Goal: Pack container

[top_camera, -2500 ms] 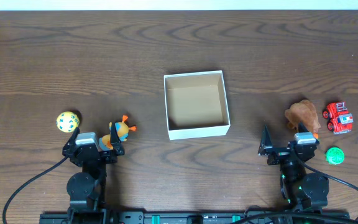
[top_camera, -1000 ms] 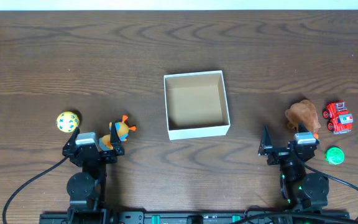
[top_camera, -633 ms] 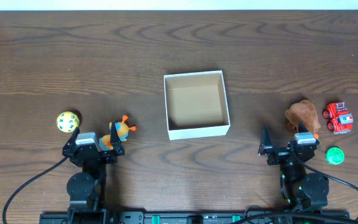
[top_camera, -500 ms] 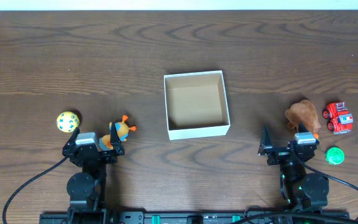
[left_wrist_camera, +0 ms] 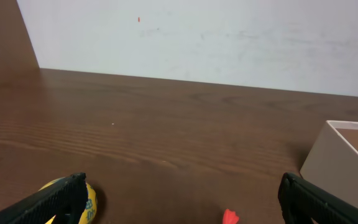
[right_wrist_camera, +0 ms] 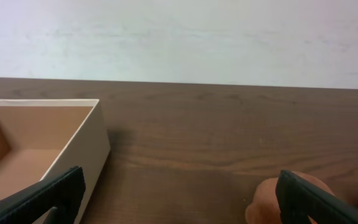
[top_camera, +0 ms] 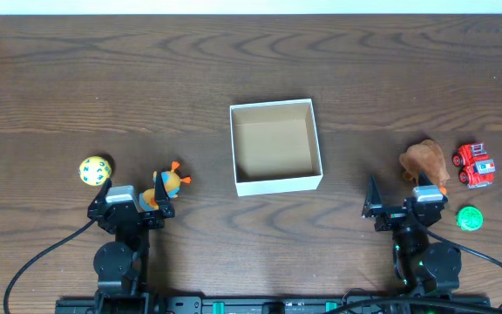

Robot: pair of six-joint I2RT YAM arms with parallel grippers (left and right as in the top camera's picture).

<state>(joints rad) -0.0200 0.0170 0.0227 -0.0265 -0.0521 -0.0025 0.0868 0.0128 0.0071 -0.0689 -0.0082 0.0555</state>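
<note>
On either side of the container [top_camera: 279, 183], which rests on the table [top_camera: 234, 70], the left gripper [top_camera: 133, 199] and the right gripper [top_camera: 405, 202] hang short of its near wall, both with fingers [left_wrist_camera: 58, 200] spread wide apart.

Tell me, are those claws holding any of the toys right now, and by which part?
Nothing is held. The left gripper and the right gripper both stand open and empty.

Container [top_camera: 279, 182] central; ball [top_camera: 95, 170] and bug toy [top_camera: 171, 181] to its left; plush [top_camera: 423, 161], truck [top_camera: 477, 165] and disc [top_camera: 469, 218] to its right.
</note>
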